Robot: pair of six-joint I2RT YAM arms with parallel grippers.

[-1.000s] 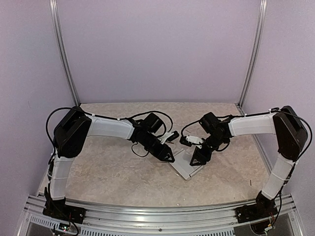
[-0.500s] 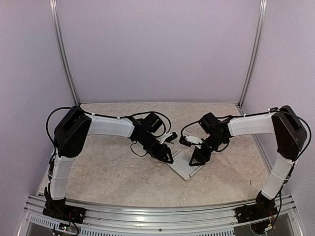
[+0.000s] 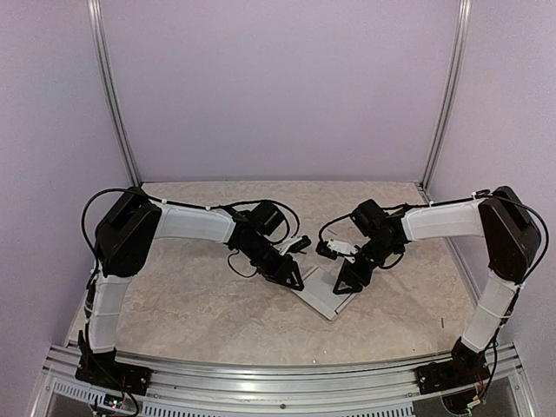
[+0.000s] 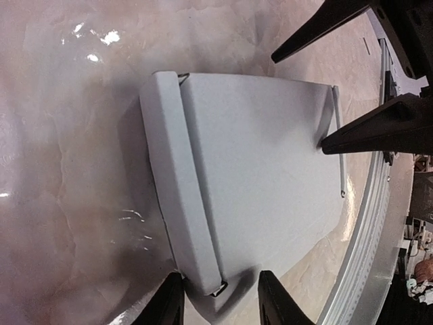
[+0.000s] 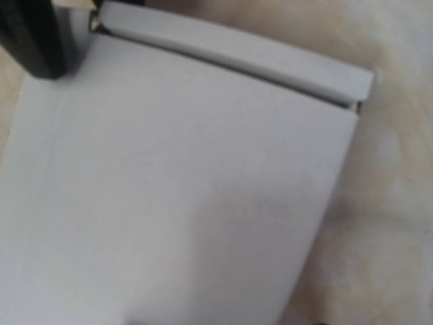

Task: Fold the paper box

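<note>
The paper box [image 3: 327, 295] is a pale grey flat card lying on the marbled table between the two arms. In the left wrist view the paper box [image 4: 257, 169] has a narrow folded strip along its left side. My left gripper [image 4: 218, 305] is open, its fingertips astride the near corner of that strip. My right gripper [image 4: 299, 101] is open at the card's opposite edge, with one fingertip [image 4: 338, 141] touching that edge. In the top view the left gripper [image 3: 295, 281] and right gripper [image 3: 344, 283] face each other over the card. The right wrist view shows the card [image 5: 183, 196] close up; one of its own fingertips shows at the top left.
An aluminium rail [image 3: 278, 382] runs along the table's near edge and shows in the left wrist view [image 4: 372, 223]. Purple walls and two metal posts [image 3: 113, 95] close the back. A tiny dark scrap [image 3: 441, 323] lies at the right front.
The left gripper has shifted slightly over the card, the right gripper hardly at all. The card itself has hardly moved.
</note>
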